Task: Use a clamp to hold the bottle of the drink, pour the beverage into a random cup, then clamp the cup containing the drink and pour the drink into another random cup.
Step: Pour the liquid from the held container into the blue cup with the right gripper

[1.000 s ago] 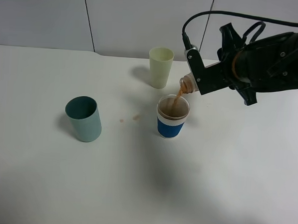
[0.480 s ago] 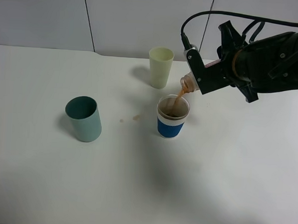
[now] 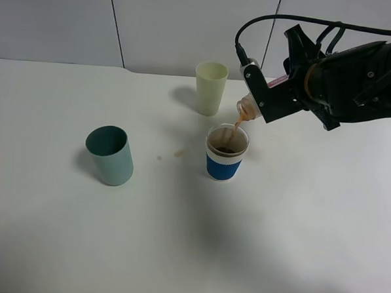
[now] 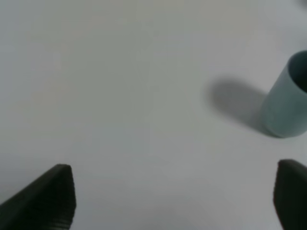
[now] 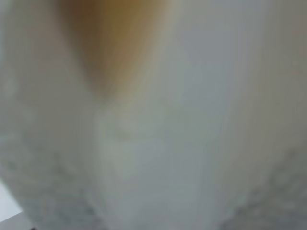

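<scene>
In the exterior high view my right gripper (image 3: pixel 256 97) is shut on the clear bottle (image 3: pixel 246 108). The bottle is tipped mouth-down above the white cup with the blue band (image 3: pixel 225 162). A thin brown stream of beverage (image 3: pixel 235 127) falls from the bottle's mouth into that cup, which holds brown liquid. The teal cup (image 3: pixel 110 156) stands upright to the left, apart from both. The right wrist view is filled by the blurred bottle (image 5: pixel 158 143), with a brown patch at one edge. My left gripper (image 4: pixel 172 203) is open over bare table, and the teal cup (image 4: pixel 288 103) stands ahead of one finger.
A pale yellow-green cup (image 3: pixel 210 88) stands behind the blue-banded cup, close to the bottle's mouth. Two small brown spots (image 3: pixel 179 153) mark the white table (image 3: pixel 190 251) between the teal cup and the blue-banded cup. The left arm is outside the exterior high view.
The stream of beverage has thinned and the level in the blue-banded cup has risen. My right wrist has rolled slightly, tipping the bottle a little more. The cups have not moved.
</scene>
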`<action>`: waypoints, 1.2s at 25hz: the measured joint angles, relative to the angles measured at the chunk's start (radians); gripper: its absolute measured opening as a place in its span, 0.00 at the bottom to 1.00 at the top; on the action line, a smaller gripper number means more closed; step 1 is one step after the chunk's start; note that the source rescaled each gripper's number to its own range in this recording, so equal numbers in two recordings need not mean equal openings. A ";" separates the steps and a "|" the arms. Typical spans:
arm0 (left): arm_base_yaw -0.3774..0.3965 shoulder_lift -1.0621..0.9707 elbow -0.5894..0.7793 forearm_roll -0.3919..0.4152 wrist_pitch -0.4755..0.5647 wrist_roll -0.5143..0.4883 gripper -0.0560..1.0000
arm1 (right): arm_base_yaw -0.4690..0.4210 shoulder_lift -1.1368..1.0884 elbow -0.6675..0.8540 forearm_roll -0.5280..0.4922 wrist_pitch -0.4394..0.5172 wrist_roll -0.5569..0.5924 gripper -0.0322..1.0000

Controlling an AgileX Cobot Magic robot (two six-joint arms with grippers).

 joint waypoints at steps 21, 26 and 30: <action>0.000 0.000 0.000 0.000 0.000 0.000 0.53 | 0.056 0.000 0.000 -0.113 0.003 0.036 0.04; 0.000 0.000 0.000 0.000 0.000 0.000 0.53 | 0.068 0.000 0.000 -0.133 0.005 0.061 0.04; 0.000 0.000 0.000 0.000 0.000 0.000 0.53 | 0.073 0.000 0.000 -0.152 0.022 0.061 0.04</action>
